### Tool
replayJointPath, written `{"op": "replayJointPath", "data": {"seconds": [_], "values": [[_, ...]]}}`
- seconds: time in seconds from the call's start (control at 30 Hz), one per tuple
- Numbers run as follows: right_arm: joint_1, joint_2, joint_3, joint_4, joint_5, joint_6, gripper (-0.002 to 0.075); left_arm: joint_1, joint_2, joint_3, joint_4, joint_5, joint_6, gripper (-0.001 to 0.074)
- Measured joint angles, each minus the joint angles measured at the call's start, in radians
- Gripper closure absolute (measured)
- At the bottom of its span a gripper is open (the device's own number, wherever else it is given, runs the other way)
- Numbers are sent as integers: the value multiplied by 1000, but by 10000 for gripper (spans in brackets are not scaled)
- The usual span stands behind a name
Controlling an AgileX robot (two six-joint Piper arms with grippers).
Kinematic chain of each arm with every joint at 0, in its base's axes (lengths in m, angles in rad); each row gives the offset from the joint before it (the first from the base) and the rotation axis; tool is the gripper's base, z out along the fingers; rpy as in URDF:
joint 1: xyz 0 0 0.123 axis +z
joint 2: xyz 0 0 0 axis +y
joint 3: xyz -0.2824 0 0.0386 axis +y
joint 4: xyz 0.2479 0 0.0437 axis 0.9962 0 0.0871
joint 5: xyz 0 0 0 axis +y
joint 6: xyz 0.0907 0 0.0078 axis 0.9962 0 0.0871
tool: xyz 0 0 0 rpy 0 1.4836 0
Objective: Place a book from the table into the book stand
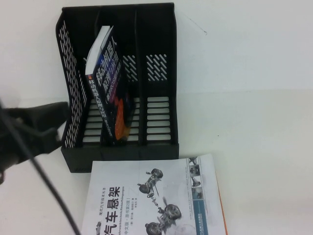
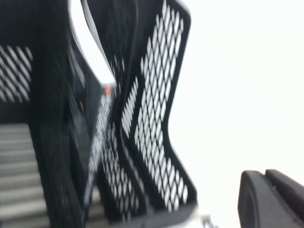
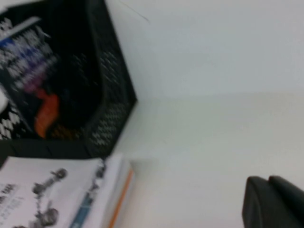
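Observation:
The black book stand stands on the white table. The dark book stands inside it, tilted, its foot near the middle slot and its top leaning toward the left wall. My left gripper is just outside the stand's left wall, shut and holding nothing. Its wrist view shows its fingers beside the stand's perforated wall. My right gripper is out of the high view. It is shut and empty over bare table, to the right of the stand and the book.
A white-covered book with grey car-part drawings lies flat on the table, right in front of the stand. It also shows in the right wrist view. A black cable hangs across the left arm.

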Motion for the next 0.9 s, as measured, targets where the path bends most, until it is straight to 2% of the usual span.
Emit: {"op": "replayJointPath", "data": {"seconds": [0.2,0.4,0.53,0.9], "values": [[0,0,144,21,-201,93,721,0,-121,97,-369,-71,409,736],[0,0,234,31,-243,183,721,0,-178,110,-477,32,687,736],[0,0,245,31,-260,187,721,0,-184,112,-488,99,749,736],[0,0,245,35,-260,190,721,0,-184,112,-504,103,766,737]]}}
